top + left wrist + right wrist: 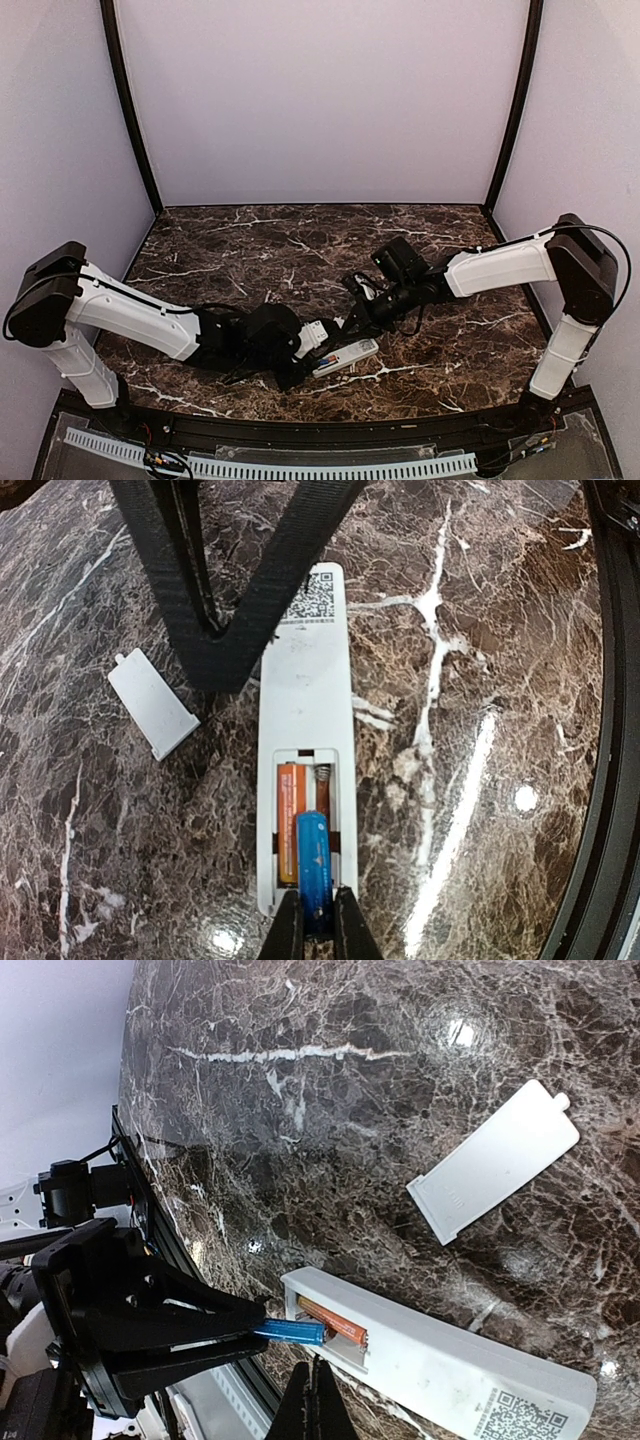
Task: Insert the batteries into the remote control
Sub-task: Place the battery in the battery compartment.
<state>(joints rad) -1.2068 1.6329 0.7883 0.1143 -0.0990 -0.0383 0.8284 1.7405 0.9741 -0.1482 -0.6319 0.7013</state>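
The remote control [305,680] lies back up on the marble table, its battery bay open. The orange battery [288,820] sits in the bay's left slot. My left gripper [316,925] is shut on the blue battery [313,865] and holds it tilted, its front end over the empty right slot by the spring. My right gripper [315,1395] is shut and empty, its tips beside the remote's long edge [430,1360]. In the top view the remote [352,354] lies between the left gripper [303,366] and the right gripper [352,326].
The small flat white battery cover [152,702] lies on the table left of the remote; it also shows in the right wrist view [495,1160]. The table's black front rail [320,430] runs close to the left gripper. The right gripper's black fingers [235,620] reach across the remote's far part.
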